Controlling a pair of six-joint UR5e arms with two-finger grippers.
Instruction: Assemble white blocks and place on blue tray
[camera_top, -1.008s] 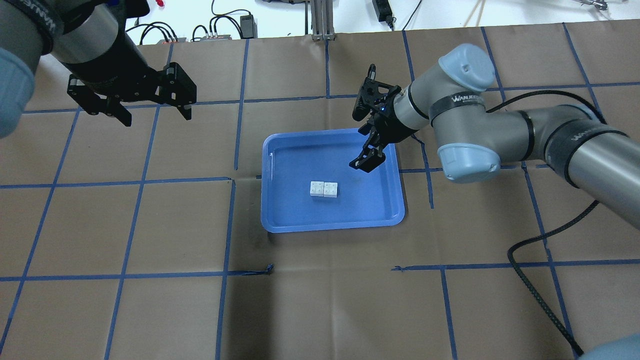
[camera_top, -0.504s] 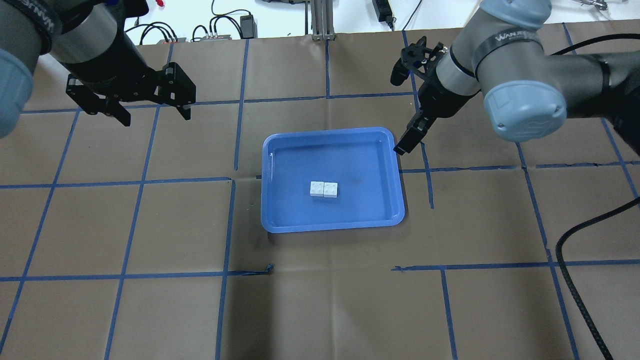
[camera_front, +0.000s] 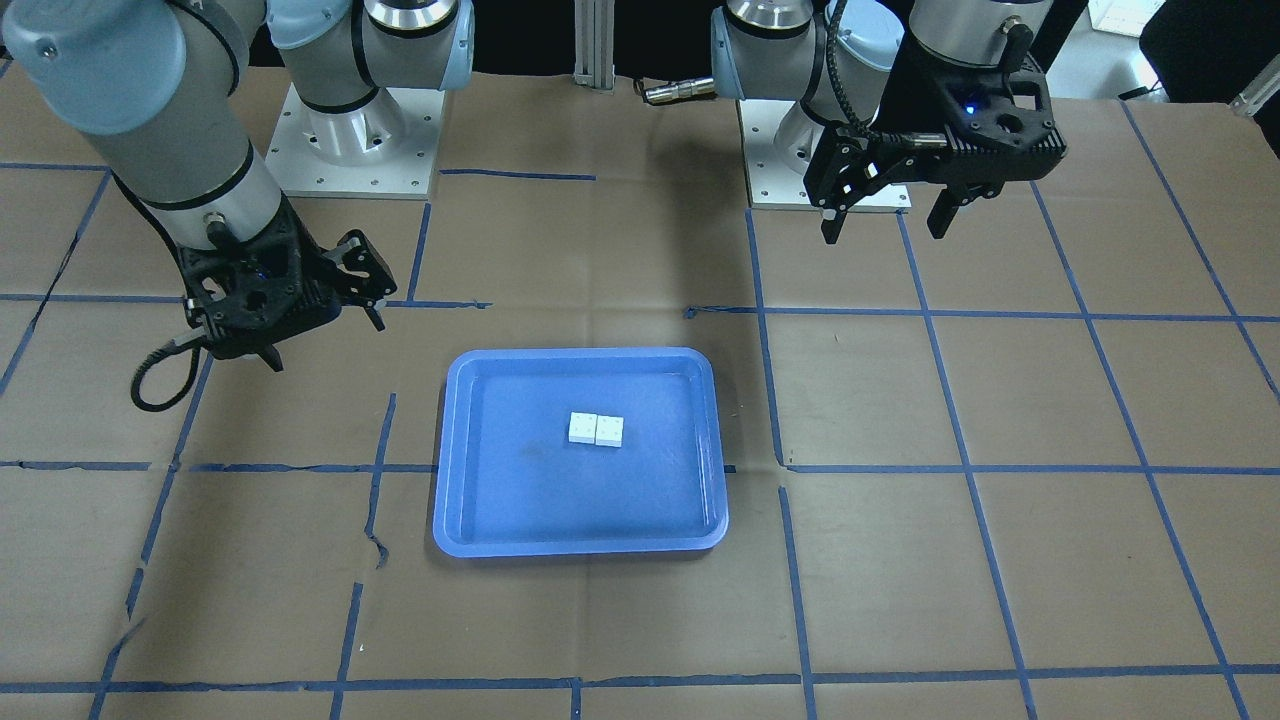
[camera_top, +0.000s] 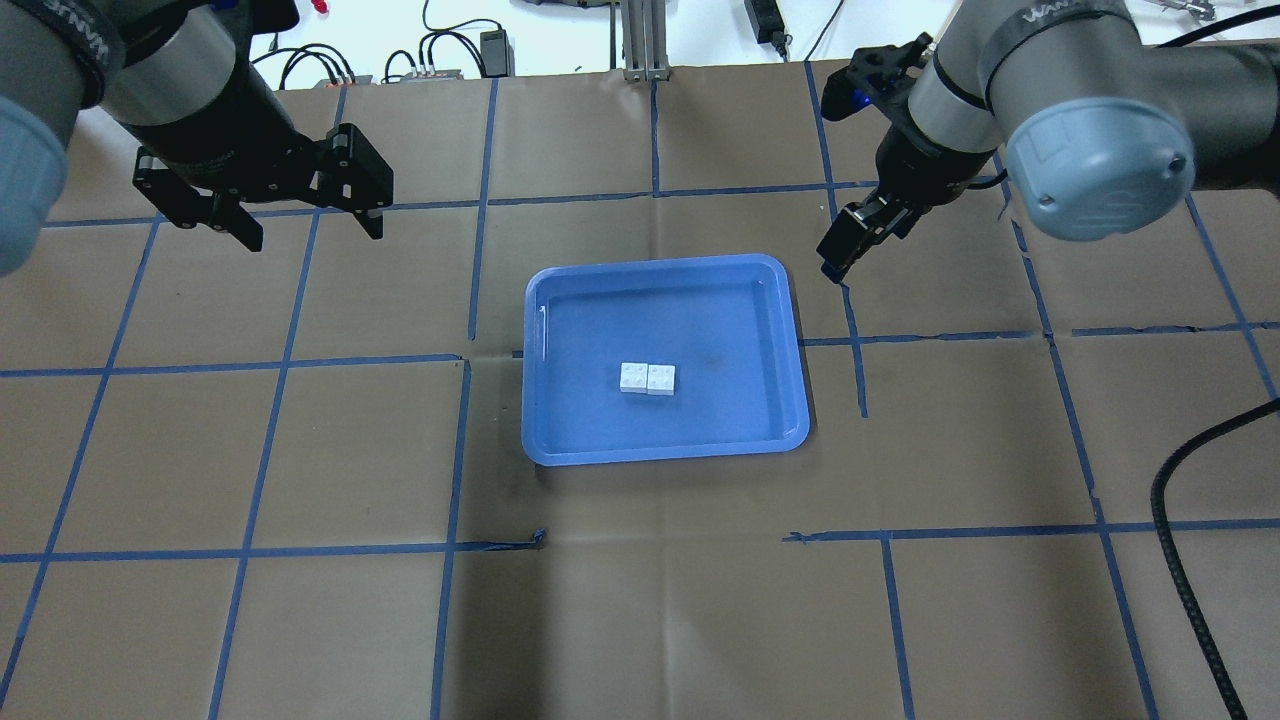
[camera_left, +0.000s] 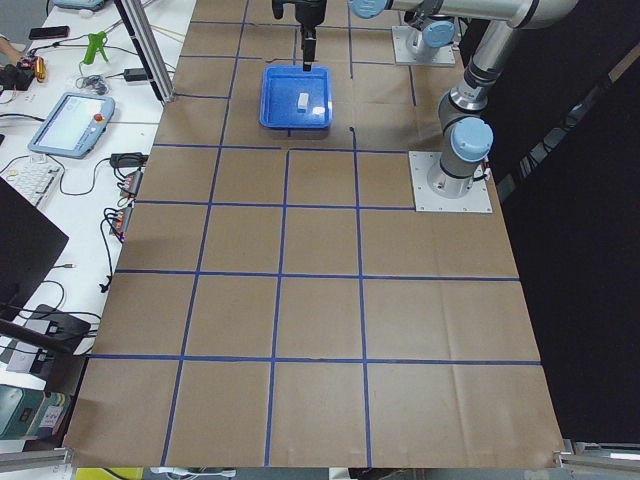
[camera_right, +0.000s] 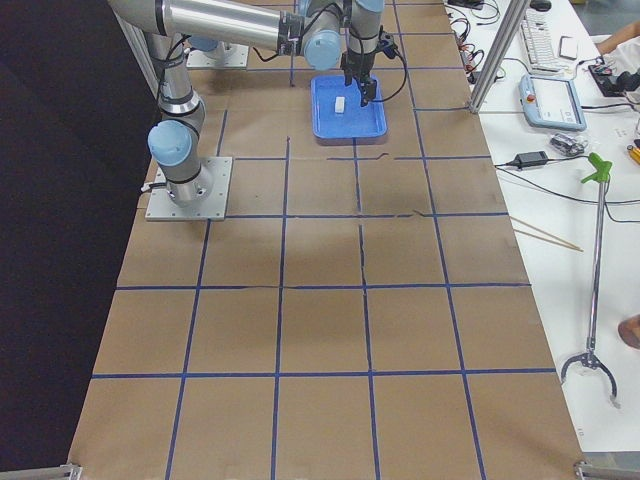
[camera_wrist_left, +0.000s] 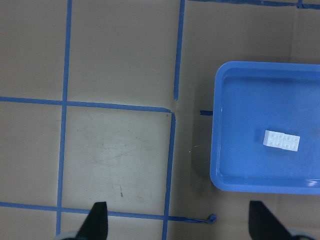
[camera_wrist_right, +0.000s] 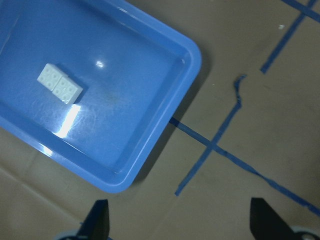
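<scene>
The blue tray (camera_top: 662, 456) lies mid-table. Two white blocks (camera_top: 647, 379), joined side by side, sit near its middle and touch no gripper. My left gripper (camera_top: 311, 232) hangs open and empty above the table, far to the tray's left. My right gripper (camera_top: 835, 258) hangs open and empty just beyond the tray's far right corner. The front view shows the blocks (camera_front: 596, 429), the left gripper (camera_front: 884, 232) and the right gripper (camera_front: 322, 340). The right wrist view shows the blocks (camera_wrist_right: 59, 83) in the tray (camera_wrist_right: 192, 55). The left wrist view shows them (camera_wrist_left: 282, 140) too.
Brown paper with a blue tape grid (camera_top: 470, 300) covers the table. Cables and power bricks (camera_top: 440, 60) lie beyond its far edge. A black cable (camera_top: 1180, 490) trails from my right arm. The arm bases (camera_front: 350, 140) stand at the robot's side.
My right gripper has risen from over the tray's right part and moved back and right, off the tray. The left arm and the blocks have not moved.
</scene>
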